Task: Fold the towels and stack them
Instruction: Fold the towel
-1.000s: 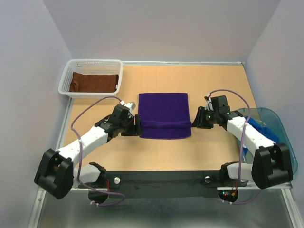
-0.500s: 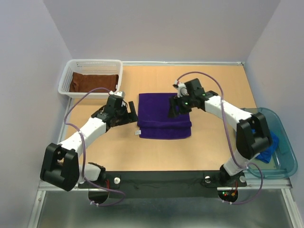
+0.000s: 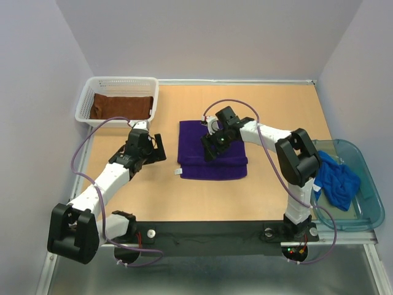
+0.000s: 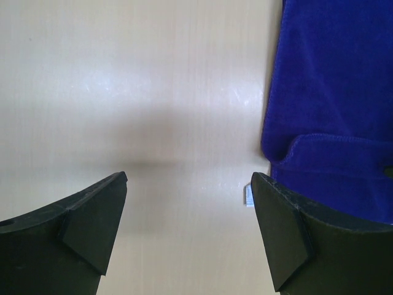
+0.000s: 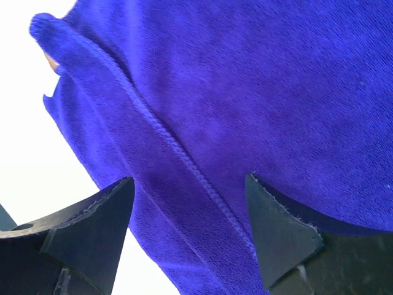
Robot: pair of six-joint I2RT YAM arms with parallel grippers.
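Note:
The dark purple towel lies folded in the middle of the table, with a small white label at its front left corner. My right gripper is open just above the towel's middle; its wrist view shows the towel filling most of the frame, a hem between the jaws. My left gripper is open and empty over bare table to the left of the towel. The rust-brown towel lies folded in the white basket. The bright blue towel lies crumpled in the blue bin.
The white basket stands at the back left corner. The translucent blue bin sits at the right edge. Grey walls enclose the table on the left, back and right.
My right gripper has swung left from the towel's right edge to above its middle. My left gripper has drawn back to the left, away from the towel's left edge.

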